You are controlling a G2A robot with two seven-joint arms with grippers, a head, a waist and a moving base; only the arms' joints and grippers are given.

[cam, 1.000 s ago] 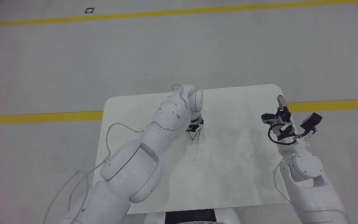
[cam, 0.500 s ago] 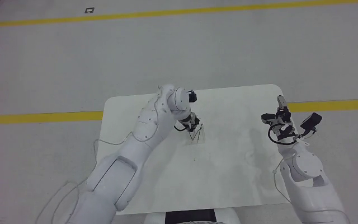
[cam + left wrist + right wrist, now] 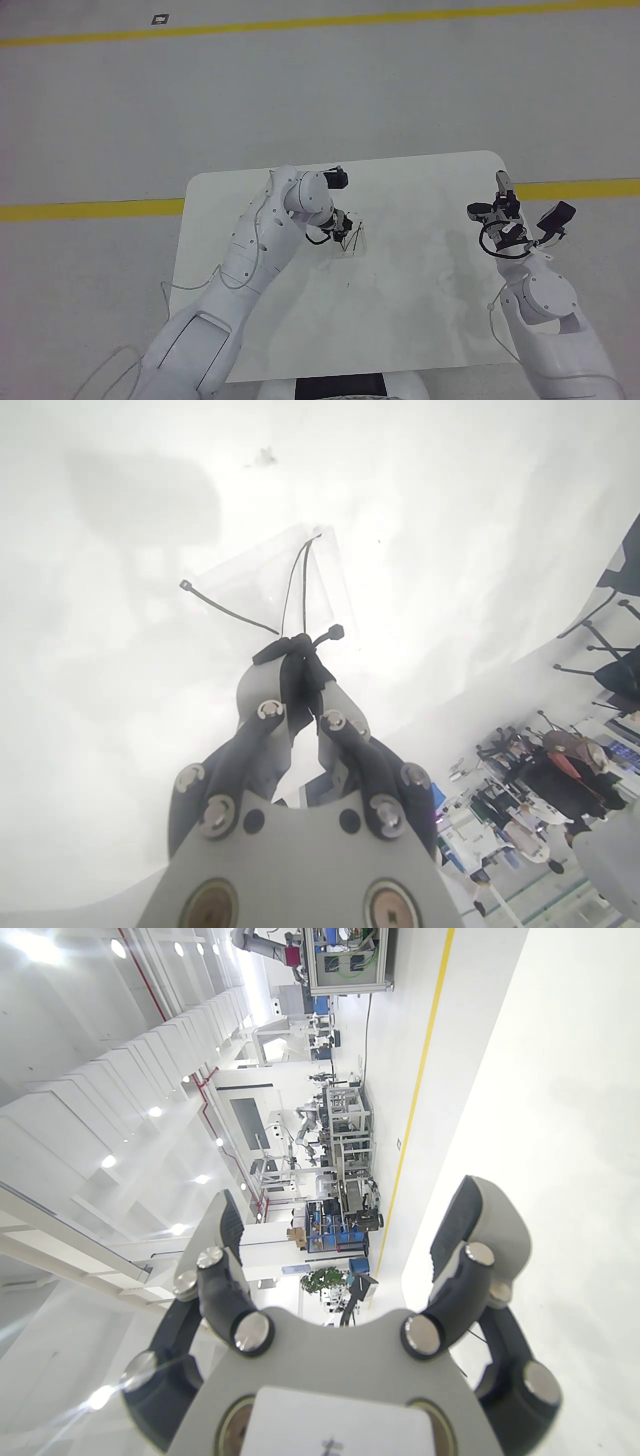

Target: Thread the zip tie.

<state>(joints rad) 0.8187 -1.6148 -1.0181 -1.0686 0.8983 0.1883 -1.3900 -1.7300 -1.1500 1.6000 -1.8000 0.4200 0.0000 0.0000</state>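
Note:
A thin black zip tie (image 3: 293, 585) runs as two strands from a hole at a corner of a clear plate (image 3: 240, 585) back to my left gripper (image 3: 295, 647). That gripper is shut on the strands, and a tie head (image 3: 336, 633) sticks out beside its fingertips. Another black strand with a head (image 3: 185, 584) lies across the plate toward the fingertips. From above, the left gripper (image 3: 340, 224) hovers by the plate (image 3: 352, 246) near the table's middle. My right gripper (image 3: 347, 1203) is open and empty, held up at the table's right edge (image 3: 503, 200).
The white table (image 3: 420, 290) carries the clear plate and a tiny dark speck (image 3: 348, 284). Yellow floor lines (image 3: 90, 209) run past its far side. In the left wrist view, chairs and people stand well beyond the table's edge.
My left arm has swung its elbow and forearm toward the left and nearer side, turning the wrist, while its gripper stayed at the plate. The right arm has not moved.

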